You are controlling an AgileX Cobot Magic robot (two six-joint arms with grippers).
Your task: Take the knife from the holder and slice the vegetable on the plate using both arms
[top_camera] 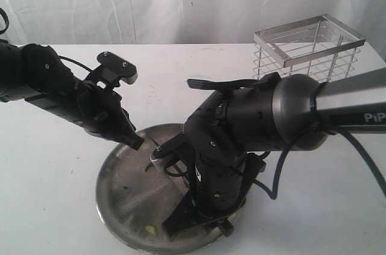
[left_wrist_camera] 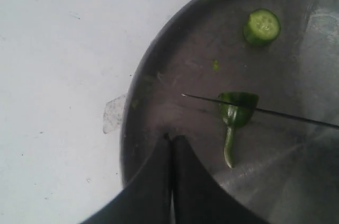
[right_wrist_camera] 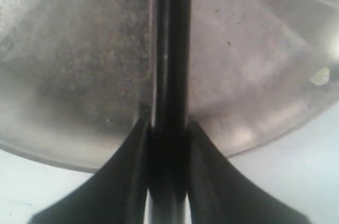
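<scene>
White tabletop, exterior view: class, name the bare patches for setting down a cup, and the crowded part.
Bare: the far strip between left arm and chrome wire holder; the near corner left of the round silver metal plate. Crowded: over the plate, where left gripper, right gripper and black knife gather.

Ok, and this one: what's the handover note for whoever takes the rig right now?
Left gripper: jaws shut, empty, low over the plate, short of the vegetable.
Right gripper: jaws clamped on the knife handle; blade lies across the vegetable.
Holder: apart from the plate, knife out.
Done: knife drawn, one round slice lies apart on the plate.
Left: press this cut through, probably steady the stem.
</scene>
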